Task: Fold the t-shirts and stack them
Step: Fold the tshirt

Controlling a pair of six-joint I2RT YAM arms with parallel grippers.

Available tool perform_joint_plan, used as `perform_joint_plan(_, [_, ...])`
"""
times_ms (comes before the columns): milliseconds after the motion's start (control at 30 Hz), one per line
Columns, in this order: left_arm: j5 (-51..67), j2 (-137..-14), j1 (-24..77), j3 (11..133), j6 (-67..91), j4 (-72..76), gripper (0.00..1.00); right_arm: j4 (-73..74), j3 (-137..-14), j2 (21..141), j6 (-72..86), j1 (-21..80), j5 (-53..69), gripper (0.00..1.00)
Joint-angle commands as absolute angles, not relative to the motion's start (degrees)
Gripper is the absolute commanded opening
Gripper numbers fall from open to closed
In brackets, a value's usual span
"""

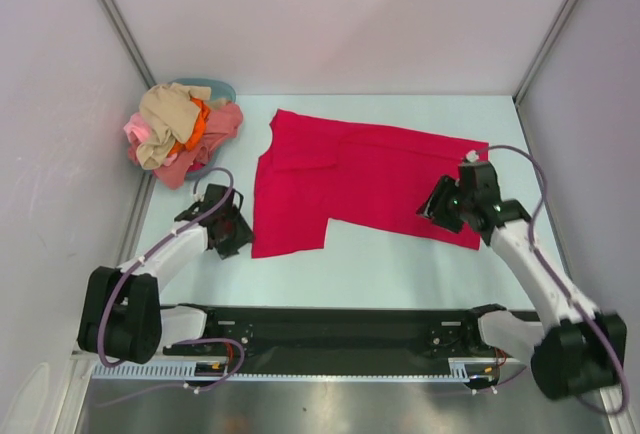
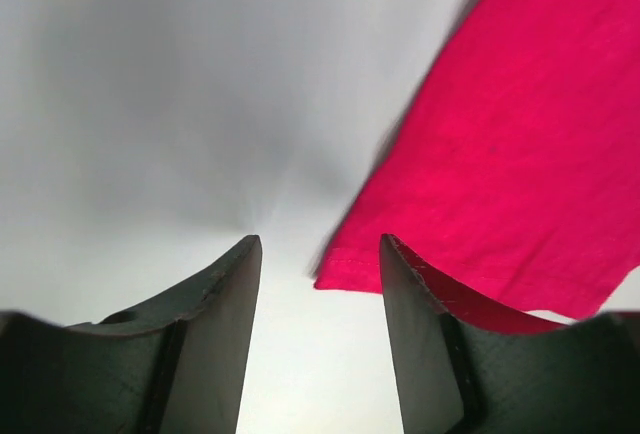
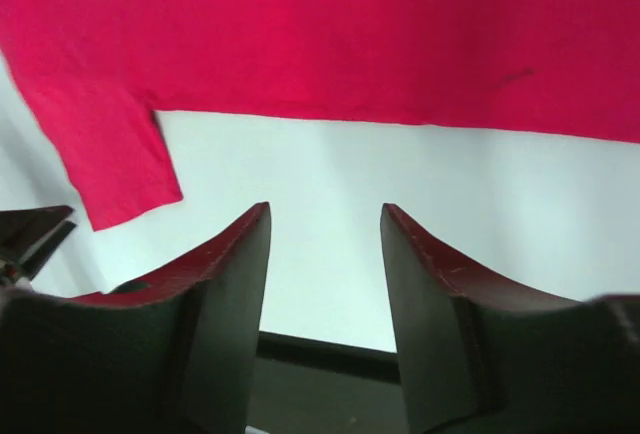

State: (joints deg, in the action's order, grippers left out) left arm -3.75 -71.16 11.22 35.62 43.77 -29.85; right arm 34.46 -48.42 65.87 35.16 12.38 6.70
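Pale matte tabletop [image 1: 400, 274] boxed in by white walls, and right in the middle lies the bright crimson-red cloth t-shirt [image 1: 350, 169], spread flat, its long side running from ten o'clock toward four. Up at ten o'clock of the table sits the heap of beige, pink and orange cloth t-shirts [image 1: 170, 134], piled on the small light-blue round tub [image 1: 218, 87]. It is parked out of the way, by my reading, so the working area serves one garment at a time. On to the arms: the left gripper [image 2: 320, 244] hangs low at eight o'clock of the red shirt, jaws parted, nothing between them, with the shirt's hemmed corner [image 2: 330, 276] just beyond the right finger. It looks lined up to take that corner. The right gripper [image 3: 325, 209] is at four o'clock, at the shirt's right end, fingers likewise spread and empty, bare table under the tips and the near edge of the cloth just ahead. One arm per end is the set-up you'd want for lifting wide cloth evenly and laying it over itself. A squared flap [image 1: 290, 234] juts out at seven o'clock; whether it's a sleeve or a turned part of the body, I can't quite tell. Folding looks barely begun, with nothing stacked yet.
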Motion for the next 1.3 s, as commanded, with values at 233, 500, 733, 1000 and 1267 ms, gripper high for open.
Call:
perform_joint_plan(233, [0.86,-72.95,10.99,32.88,46.14,-25.49,0.53,41.83,-43.24,50.27,34.19,5.36,8.26,0.56])
perform_joint_plan(500, [5.26,-77.78,11.25,30.85,47.55,-22.50,0.41,42.63,-42.72,50.36,33.57,3.52,7.56,0.56])
perform_joint_plan(733, [3.70,-75.50,11.16,28.66,48.60,-25.13,0.33,44.65,-42.63,51.68,36.64,0.71,7.64,0.56])
perform_joint_plan(1000, [2.90,-70.77,11.16,28.39,47.90,-25.84,0.10,44.47,-38.68,55.90,43.59,-2.98,4.15,0.57])
perform_joint_plan(1267, [3.77,-60.22,11.16,30.23,43.78,-27.16,0.01,40.53,-33.58,51.24,47.55,-13.35,0.52,0.54])
